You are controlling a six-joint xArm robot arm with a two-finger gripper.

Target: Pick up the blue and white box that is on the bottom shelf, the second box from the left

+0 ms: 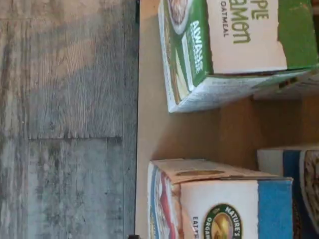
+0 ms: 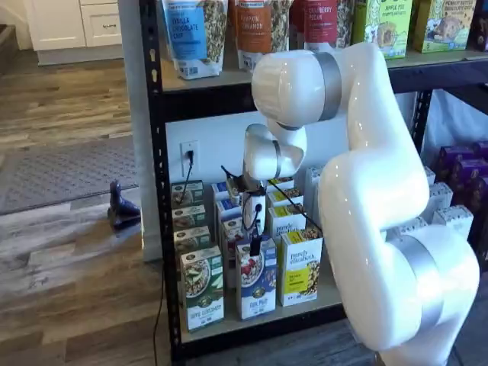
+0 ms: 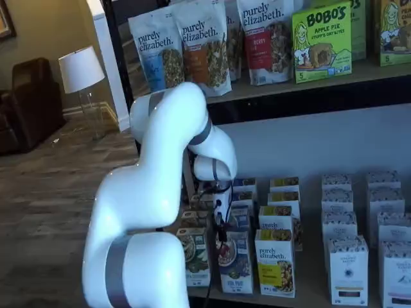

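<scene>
The blue and white box is stood at the front edge of the bottom shelf, beside the green-and-white carton. The gripper is poised just above it, jaws spread wide, nothing held. The approach step is judged underway; a straight descent is called for next.

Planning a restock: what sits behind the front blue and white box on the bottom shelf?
More boxes of the same kind stand in a row behind the blue and white box. The arm covers the back of the row, so its length is hidden.

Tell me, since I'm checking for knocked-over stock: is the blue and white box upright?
Upright. In both shelf views the blue and white box stands on its base on the bottom shelf.
</scene>
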